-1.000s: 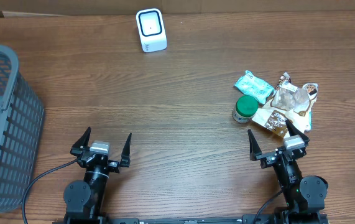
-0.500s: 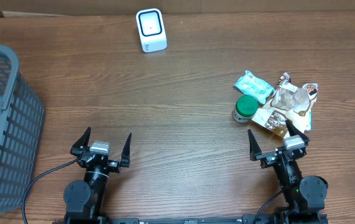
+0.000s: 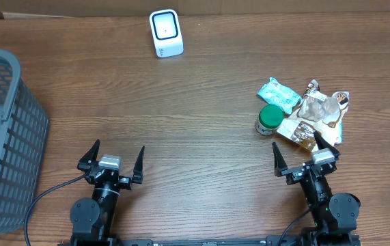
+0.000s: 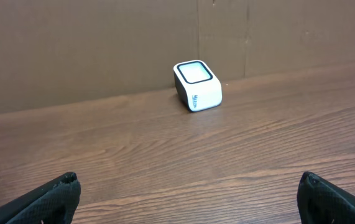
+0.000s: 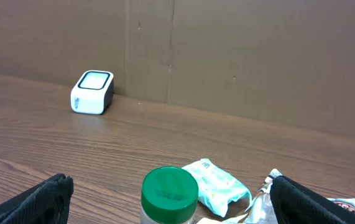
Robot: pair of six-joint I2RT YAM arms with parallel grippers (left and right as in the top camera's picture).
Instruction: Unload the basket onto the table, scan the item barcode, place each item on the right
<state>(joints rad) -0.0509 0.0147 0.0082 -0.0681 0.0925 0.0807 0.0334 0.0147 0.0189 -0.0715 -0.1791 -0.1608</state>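
1. Cut off: the grey plastic basket [image 3: 3, 137] runs off the left edge of the overhead view, so only part of its lattice wall and rim shows.
2. The wrist views show only the black fingertips [image 4: 53, 199] at the bottom corners. The gripper bodies are out of frame.
3. In the right wrist view the green-lidded jar [image 5: 170, 186] is clipped by the bottom edge. Only the ribbed round lid and the top of the pale body show.
4. The crinkly clear wrappers [image 3: 321, 109] overlap each other, and I can't count the separate packs. The print is too small to read.
5. The left gripper [image 3: 119, 145] has its jaws spread wide and holds nothing. It sits near the table's front edge.
6. The right gripper [image 3: 294, 138] is also spread wide and holds nothing. It is just in front of the item pile. I can't tell whether one fingertip touches the wrappers.
7. The items sit right of centre. The jar is next to a teal-and-white soft packet [image 3: 279, 95], and the wrappers are to their right.
8. The barcode scanner [image 3: 166, 33] is a white rounded box with a dark-rimmed window. It stands at the far edge, well apart from the pile.
9. The table [image 3: 201, 150] is brown woodgrain. A cardboard wall [image 4: 102, 50] stands behind it.
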